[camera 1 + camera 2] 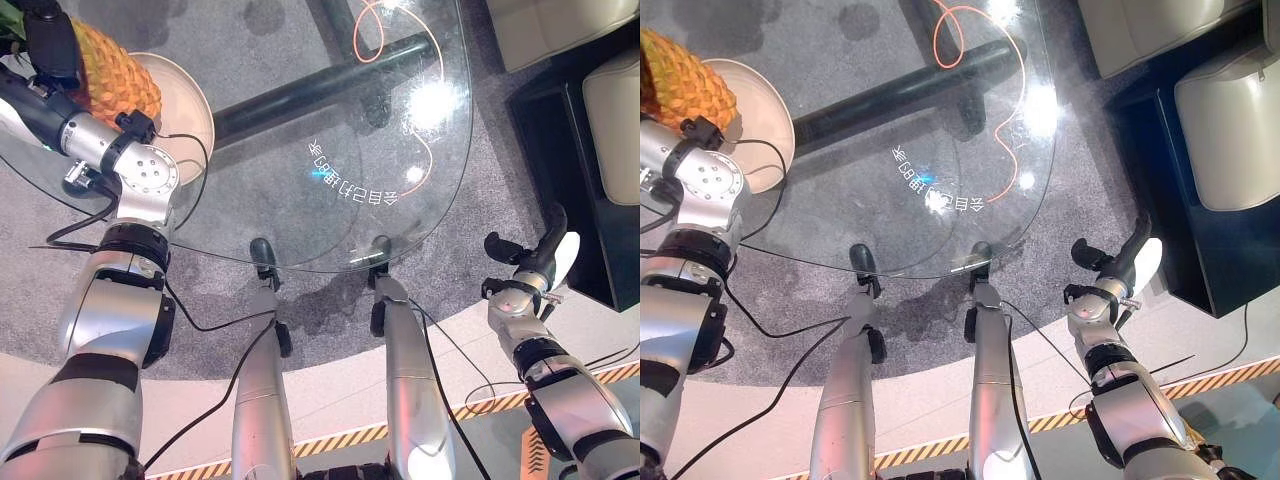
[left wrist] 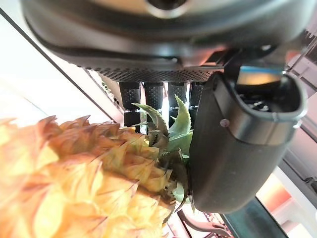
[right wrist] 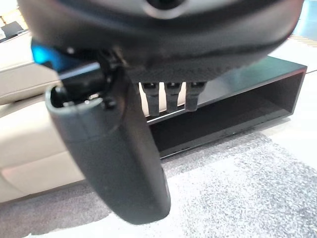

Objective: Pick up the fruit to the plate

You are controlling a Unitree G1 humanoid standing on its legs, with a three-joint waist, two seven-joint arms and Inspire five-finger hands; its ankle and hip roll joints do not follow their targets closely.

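Note:
A yellow-orange pineapple (image 1: 118, 72) is held upright at the far left of the glass table, its body resting over the beige plate (image 1: 196, 118). My left hand (image 1: 48, 48) is at the pineapple's leafy end. The left wrist view shows the green crown (image 2: 174, 130) caught between the thumb (image 2: 237, 144) and the curled fingers, with the scaly fruit (image 2: 84, 188) close in front. My right hand (image 1: 540, 262) hangs beside the table's right edge, off the glass, fingers straight and holding nothing. The plate (image 1: 768, 112) and pineapple (image 1: 680, 82) also show in the right eye view.
The round glass table (image 1: 462, 140) has a dark bar (image 1: 320, 85) beneath it and an orange cable (image 1: 372, 40) at the back. A black low shelf (image 1: 560, 160) and beige seats (image 1: 612, 95) stand to the right, on grey carpet.

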